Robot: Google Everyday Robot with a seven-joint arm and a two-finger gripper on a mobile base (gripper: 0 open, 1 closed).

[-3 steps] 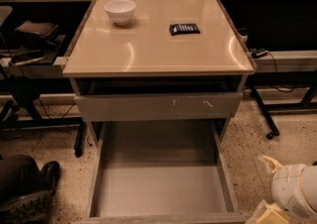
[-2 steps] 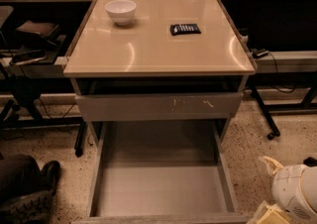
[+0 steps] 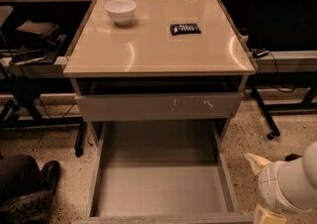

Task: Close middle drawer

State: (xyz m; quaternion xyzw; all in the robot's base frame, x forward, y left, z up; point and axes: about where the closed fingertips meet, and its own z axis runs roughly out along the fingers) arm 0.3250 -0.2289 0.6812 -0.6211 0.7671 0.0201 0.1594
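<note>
middle drawer [image 3: 161, 188] stood pulled out, lower centre | pincer [image 3: 285, 188] lower right, beside it; fully open and holding nothing | risk: off-centre push from that side could skew and jam it

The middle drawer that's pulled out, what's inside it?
The middle drawer shows only a bare grey floor; its back part lies hidden under the scratched drawer front. The gripper sits outside, at its right front corner.

Item count, cabinet station.
Cabinet [image 3: 158, 49]: 1. Drawers: 2, namely the middle drawer [image 3: 158, 188], open, and the scratched drawer front [image 3: 158, 107] above it. White bowl [image 3: 121, 11]: 1. Flat black device [image 3: 185, 28]: 1. Gripper [image 3: 265, 188]: 1, lower right beside the open drawer.
</note>
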